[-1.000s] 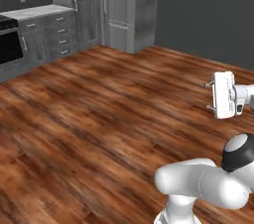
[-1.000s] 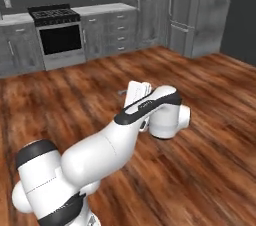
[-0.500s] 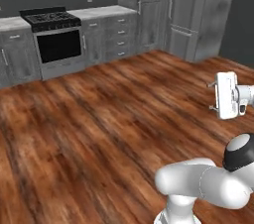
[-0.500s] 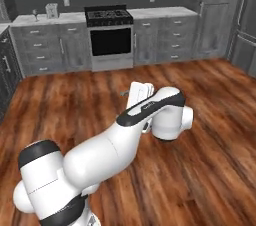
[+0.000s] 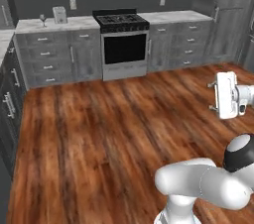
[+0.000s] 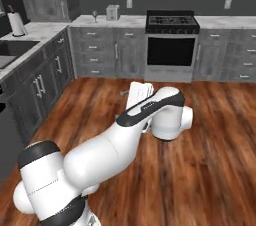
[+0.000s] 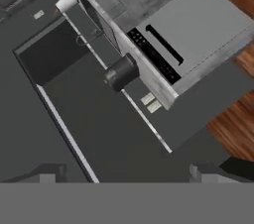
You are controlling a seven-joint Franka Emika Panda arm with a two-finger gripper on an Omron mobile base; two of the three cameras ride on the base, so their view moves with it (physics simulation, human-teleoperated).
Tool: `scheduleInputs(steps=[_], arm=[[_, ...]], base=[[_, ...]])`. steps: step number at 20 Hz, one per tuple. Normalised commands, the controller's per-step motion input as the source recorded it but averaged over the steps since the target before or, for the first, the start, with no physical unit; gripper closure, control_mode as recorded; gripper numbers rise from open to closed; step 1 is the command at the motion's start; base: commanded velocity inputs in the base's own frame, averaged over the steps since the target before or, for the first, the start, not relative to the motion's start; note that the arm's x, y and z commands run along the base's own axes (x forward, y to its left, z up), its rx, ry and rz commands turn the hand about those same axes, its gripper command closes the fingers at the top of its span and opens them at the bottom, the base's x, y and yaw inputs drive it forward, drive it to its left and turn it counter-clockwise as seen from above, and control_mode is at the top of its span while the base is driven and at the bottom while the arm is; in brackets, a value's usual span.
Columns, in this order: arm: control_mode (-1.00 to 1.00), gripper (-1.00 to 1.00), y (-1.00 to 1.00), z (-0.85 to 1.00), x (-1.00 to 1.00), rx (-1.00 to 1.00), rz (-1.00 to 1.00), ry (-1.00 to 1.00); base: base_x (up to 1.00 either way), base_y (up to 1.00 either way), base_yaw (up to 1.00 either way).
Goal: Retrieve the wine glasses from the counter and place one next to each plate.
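Wooden floor: occupies the space between the robot base and the far cabinet run; the robot stands well apart from all task items.

Worktop: white marble surface over grey drawers, running along the back wall to the left of the black stove. In the right base view the same worktop turns the corner toward a sink side, where a paper towel roll stands.

Toaster: stands on the worktop near the wall.

Wine glass: one glass stands upright on the worktop, just beside the toaster on its left; it is also visible in the right base view. A second glass cannot be made out at this range. No plates are identifiable.

Tool: fingers spread to full width, holding nothing.

Task status: judged to be at the approach stage. No glass has been collected or placed. Remaining: reach the worktop, grasp each glass, and set one beside each plate.
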Motion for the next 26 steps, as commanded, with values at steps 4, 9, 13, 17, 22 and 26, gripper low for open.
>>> scheduleInputs(steps=[4,9,13,17,22,26], arm=[[1.0,-1.0,0.0,0.0,0.0,0.0,0.0,0.0],[1.0,-1.0,0.0,0.0,0.0,0.0,0.0,0.0],[1.0,-1.0,0.0,0.0,0.0,0.0,0.0,0.0],[1.0,-1.0,0.0,0.0,0.0,0.0,0.0,0.0],[1.0,-1.0,0.0,0.0,0.0,0.0,0.0,0.0],[1.0,-1.0,0.0,0.0,0.0,0.0,0.0,0.0]], base=[[1.0,0.0,0.29],[1.0,-0.01,0.23],[1.0,0.0,0.19],[1.0,0.0,0.17],[1.0,0.01,0.12],[1.0,0.4,0.01]])
